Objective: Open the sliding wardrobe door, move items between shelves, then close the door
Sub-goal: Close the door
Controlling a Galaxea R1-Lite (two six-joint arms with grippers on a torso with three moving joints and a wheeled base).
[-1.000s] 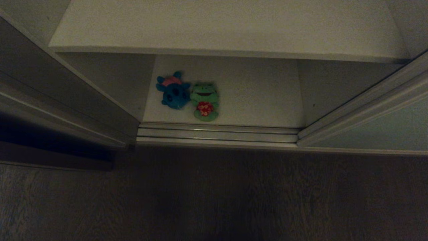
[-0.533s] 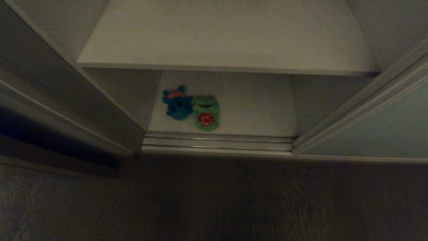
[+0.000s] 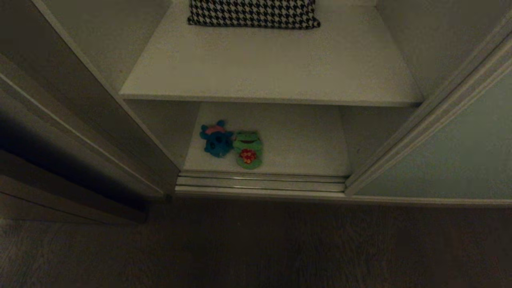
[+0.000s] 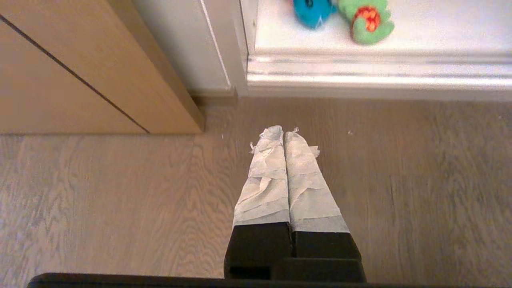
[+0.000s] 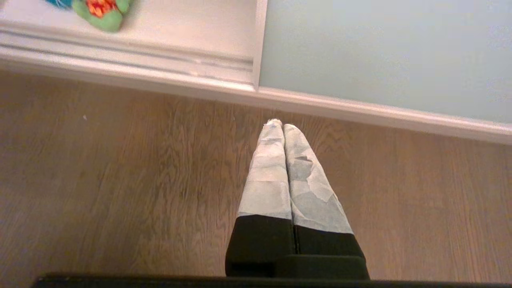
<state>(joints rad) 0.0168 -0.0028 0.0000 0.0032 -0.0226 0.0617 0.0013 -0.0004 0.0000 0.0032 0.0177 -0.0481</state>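
The wardrobe stands open, with the pale grey-green sliding door (image 3: 452,160) pushed to the right. Two plush items lie side by side on the bottom shelf (image 3: 304,148): a blue creature with a pink top (image 3: 217,141) and a green frog in a red shirt (image 3: 248,149). A white shelf (image 3: 272,68) spans the compartment above them. My left gripper (image 4: 283,132) hangs shut and empty over the wood floor, short of the door track. My right gripper (image 5: 279,124) is also shut and empty, close to the door's bottom rail (image 5: 360,110). The frog (image 4: 366,22) (image 5: 102,12) shows in both wrist views.
A black-and-white houndstooth cushion (image 3: 254,14) lies at the back of the upper shelf. A metal door track (image 3: 260,182) runs along the wardrobe's front. A wooden cabinet (image 4: 80,72) stands left of the opening. Wood floor (image 3: 256,248) fills the foreground.
The whole head view has shifted: the camera has risen, so the toys and shelves appear lower and smaller, and the houndstooth cushion has come into sight. Nothing itself has moved.
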